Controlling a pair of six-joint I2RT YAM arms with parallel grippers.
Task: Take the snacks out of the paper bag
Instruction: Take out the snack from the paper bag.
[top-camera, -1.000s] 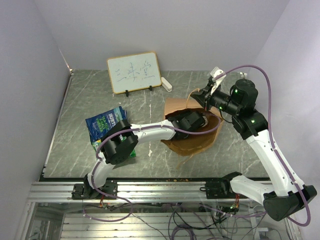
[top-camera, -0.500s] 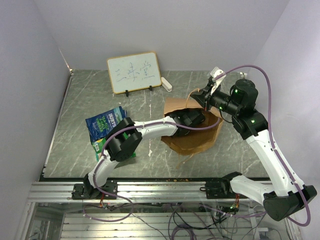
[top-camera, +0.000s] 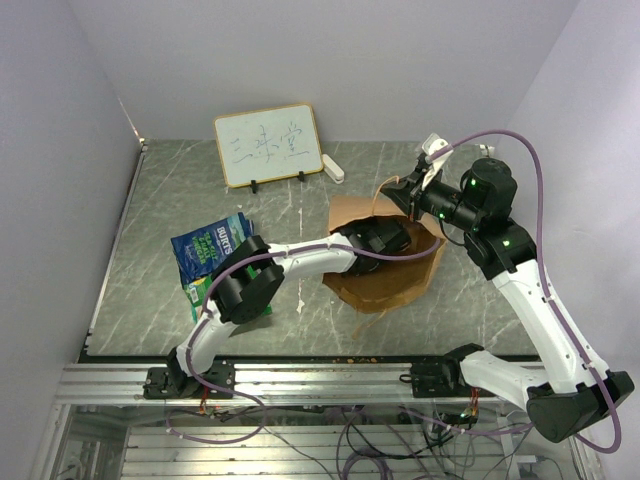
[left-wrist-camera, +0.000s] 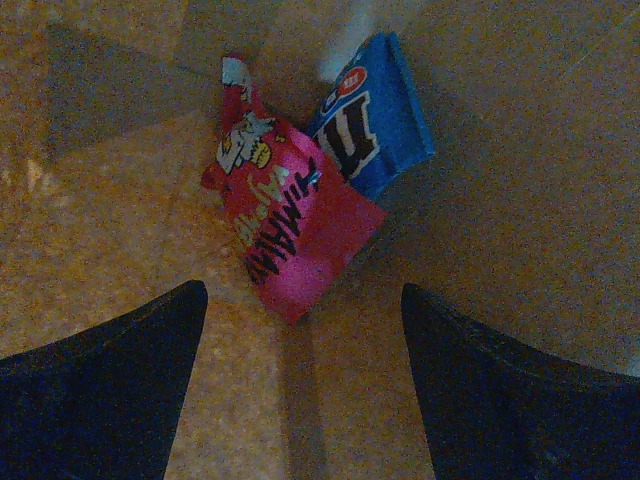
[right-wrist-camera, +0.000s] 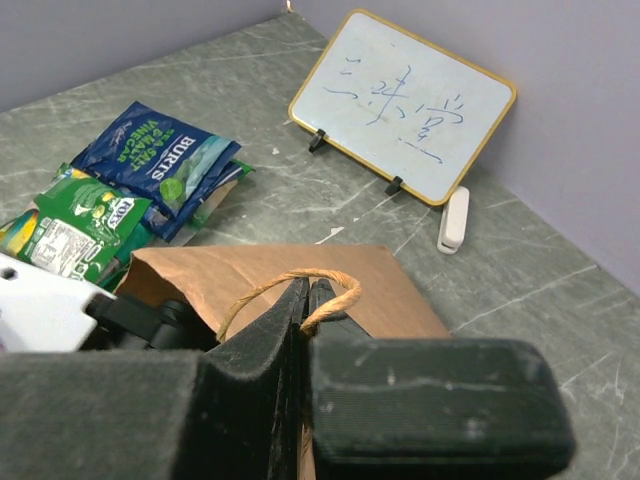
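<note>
The brown paper bag (top-camera: 385, 280) stands upright in the middle of the table, mouth facing up. My right gripper (top-camera: 402, 190) is shut on the bag's twisted handle (right-wrist-camera: 268, 287), holding the mouth up. My left gripper (top-camera: 385, 238) reaches inside the bag and is open and empty. In the left wrist view, a red-pink packet (left-wrist-camera: 290, 225) and a blue packet (left-wrist-camera: 378, 115) lie on the bag's floor just ahead of the fingertips (left-wrist-camera: 190, 300). A blue packet (top-camera: 210, 245) and a green packet (top-camera: 198, 290) lie outside on the table at the left.
A white framed board with writing (top-camera: 268, 145) stands at the back of the table, and a small white eraser (top-camera: 333, 170) lies next to it. The table's side walls are close on the left and right.
My left gripper has pushed a little deeper into the bag toward the packets. The right gripper still holds the handle in the same place.
</note>
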